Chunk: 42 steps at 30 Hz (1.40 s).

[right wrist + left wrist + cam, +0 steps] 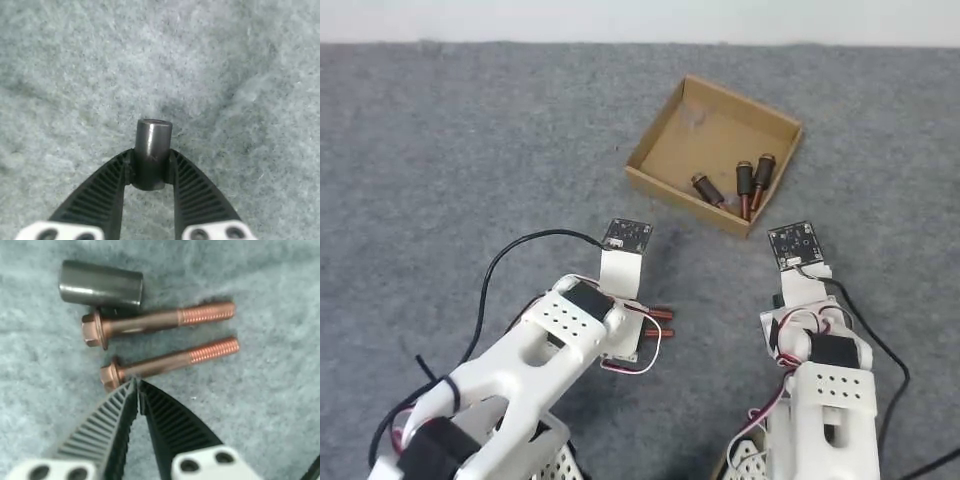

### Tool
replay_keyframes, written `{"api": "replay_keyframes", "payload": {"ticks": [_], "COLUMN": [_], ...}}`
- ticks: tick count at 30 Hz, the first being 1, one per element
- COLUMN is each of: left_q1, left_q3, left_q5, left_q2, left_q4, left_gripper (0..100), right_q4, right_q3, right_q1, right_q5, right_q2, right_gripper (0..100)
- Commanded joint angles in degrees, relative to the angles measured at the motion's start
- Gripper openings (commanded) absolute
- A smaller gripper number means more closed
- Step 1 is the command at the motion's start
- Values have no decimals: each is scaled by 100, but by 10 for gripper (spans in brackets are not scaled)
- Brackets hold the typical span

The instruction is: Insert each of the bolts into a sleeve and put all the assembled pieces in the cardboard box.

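Two copper bolts (165, 320) (170, 361) lie side by side on the grey carpet, with a dark sleeve (100, 284) lying beside the upper one. My left gripper (136, 386) is shut, its tips meeting right at the nearer bolt's shank by the head, nothing between them. In the high view the bolts' threaded ends (661, 322) poke out beside the left arm (585, 325). My right gripper (150, 167) is shut on a second dark sleeve (152, 145), held above the carpet with its open end facing away. The right arm (815, 350) stands below the cardboard box (660, 135).
Three assembled bolt-and-sleeve pieces (745, 185) lie in the box's near corner. Grey carpet stretches open to the left and between the arms and the box. A black cable (505, 265) loops off the left arm.
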Motion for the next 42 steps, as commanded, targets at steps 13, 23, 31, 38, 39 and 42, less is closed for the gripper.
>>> {"api": "replay_keyframes", "payload": {"ticks": [13, 23, 31, 38, 39, 42], "left_q1": [-1363, -1231, -1134, -826, -897, -1301], "left_q3": [-1235, -1534, -1833, -1833, -1833, -1842], "left_q5": [62, 70, 343, 1073, 1169, 1336], "left_q2": [1873, 1864, 1864, 1890, 1925, 2031], "left_q4": [-202, 79, 123, -589, -800, -1240], "left_gripper": [11, 11, 11, 12, 12, 12], "right_q4": [-57, -57, -57, -57, -57, -57], "right_q3": [-26, -26, -26, -26, -26, -26], "right_q1": [48, 48, 48, 48, 48, 48], "right_q5": [79, 79, 79, 88, 88, 88], "right_q2": [22, 22, 22, 22, 22, 22], "right_gripper": [7, 7, 7, 7, 7, 7]}}
